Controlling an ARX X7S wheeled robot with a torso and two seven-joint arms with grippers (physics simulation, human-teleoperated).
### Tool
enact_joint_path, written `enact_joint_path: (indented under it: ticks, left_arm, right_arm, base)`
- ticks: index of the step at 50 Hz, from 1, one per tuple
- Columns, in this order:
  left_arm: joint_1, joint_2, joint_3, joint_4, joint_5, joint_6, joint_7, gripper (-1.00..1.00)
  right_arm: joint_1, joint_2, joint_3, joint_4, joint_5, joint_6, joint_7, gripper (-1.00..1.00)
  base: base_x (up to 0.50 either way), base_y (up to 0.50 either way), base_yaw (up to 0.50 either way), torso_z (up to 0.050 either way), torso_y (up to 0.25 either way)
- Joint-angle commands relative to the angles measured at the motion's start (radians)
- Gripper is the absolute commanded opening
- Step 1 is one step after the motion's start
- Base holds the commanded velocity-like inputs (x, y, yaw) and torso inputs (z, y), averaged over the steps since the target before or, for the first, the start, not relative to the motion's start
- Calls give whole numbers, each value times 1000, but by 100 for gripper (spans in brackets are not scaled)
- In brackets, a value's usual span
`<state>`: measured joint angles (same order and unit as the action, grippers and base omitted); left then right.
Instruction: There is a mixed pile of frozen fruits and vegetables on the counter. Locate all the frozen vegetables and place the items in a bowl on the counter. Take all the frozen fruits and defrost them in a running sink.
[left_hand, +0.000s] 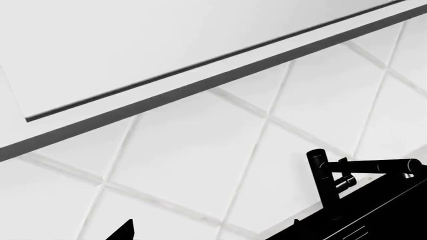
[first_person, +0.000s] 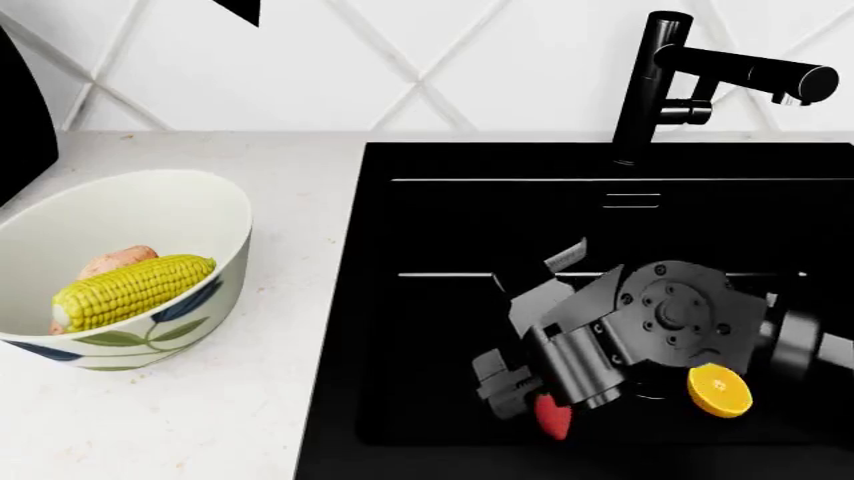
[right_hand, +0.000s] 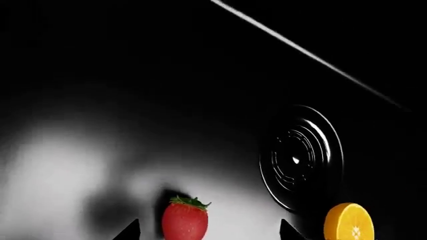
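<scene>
- Right gripper (first_person: 534, 395) is down inside the sink (first_person: 441, 300), and the strawberry (right_hand: 185, 220) sits between its two finger tips, which stand apart in the wrist view. I read the jaws as open, with the berry resting on the basin floor rather than clamped.
- The citrus half (first_person: 719, 390) lies close by, cut face up, just beside the drain (right_hand: 301, 157). Both fruits are in the basin, then.
- Over on the counter (first_person: 200, 420), the bowl (first_person: 214, 270) holds the corn (first_person: 134, 290) with the sweet potato (first_person: 118, 262) behind it, so the vegetables look sorted.
- To do this step well: lift the gripper straight up, jaws kept wide, so a finger doesn't drag or roll the berry.
- No water shows at the tap (first_person: 667, 80) spout. The lever on its side looks like the next target, and it wants a gentle push.
- The left gripper is barely in view, a dark tip only. Whether it is apart or together, I cannot tell.
</scene>
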<state>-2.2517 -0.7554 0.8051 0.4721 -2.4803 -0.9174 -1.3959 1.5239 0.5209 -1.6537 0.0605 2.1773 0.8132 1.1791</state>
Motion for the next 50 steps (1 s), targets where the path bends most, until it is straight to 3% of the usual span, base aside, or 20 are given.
enact_joint_path:
  ticks: [1, 33, 50]
  left_arm:
    - [-1, 2, -1, -3, -1, -2, -2, 100]
    - [-12, -2, 3, 0, -22, -12, -20, 100]
    - [-9, -6, 2, 5, -30, -7, -27, 100]
  right_arm:
    - [120, 39, 51, -117, 16, 26, 39, 100]
    - [250, 169, 254, -534, -81, -95, 105, 100]
    - [320, 182, 311, -707, -55, -129, 198, 100]
  base:
    - [0, 0, 0, 0, 0]
    - [0, 0, 0, 0, 0]
    - [0, 0, 0, 0, 0]
